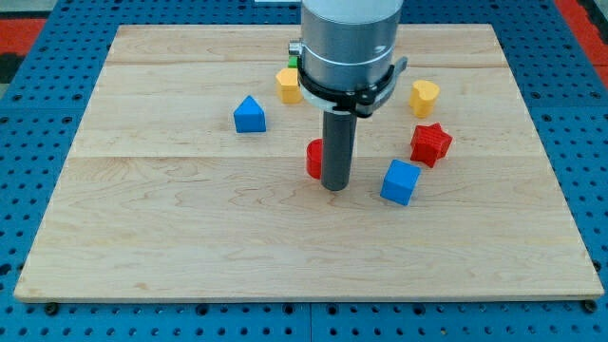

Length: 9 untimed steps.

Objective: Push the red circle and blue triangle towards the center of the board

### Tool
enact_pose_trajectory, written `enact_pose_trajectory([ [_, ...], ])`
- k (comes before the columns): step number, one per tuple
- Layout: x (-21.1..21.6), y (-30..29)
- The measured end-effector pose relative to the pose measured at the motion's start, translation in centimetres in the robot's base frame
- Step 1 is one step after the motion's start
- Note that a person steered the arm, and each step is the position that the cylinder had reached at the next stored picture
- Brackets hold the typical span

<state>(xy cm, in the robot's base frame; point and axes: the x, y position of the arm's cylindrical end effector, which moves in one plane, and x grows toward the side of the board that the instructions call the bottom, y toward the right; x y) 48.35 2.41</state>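
The red circle (313,159) lies near the board's middle, half hidden behind my rod. My tip (334,187) touches the board just to its right and slightly below, right against it. The blue triangle (250,114) sits up and to the left of the tip, well apart from it.
A blue cube (400,181) lies right of the tip. A red star-shaped block (430,143) is further right. A yellow block (425,97) sits at upper right, another yellow block (288,85) and a partly hidden green block (295,63) by the arm. The wooden board (190,237) rests on a blue pegboard.
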Motion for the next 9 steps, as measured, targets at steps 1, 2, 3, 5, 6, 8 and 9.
enact_pose_trajectory([
  [1,-0.8,-1.1],
  [2,0.9,-1.9],
  [3,1.1,-8.8],
  [5,-5.4,-13.6],
  [6,-9.4,-14.3],
  [8,-9.3,-9.8],
  [9,-9.3,-12.4],
])
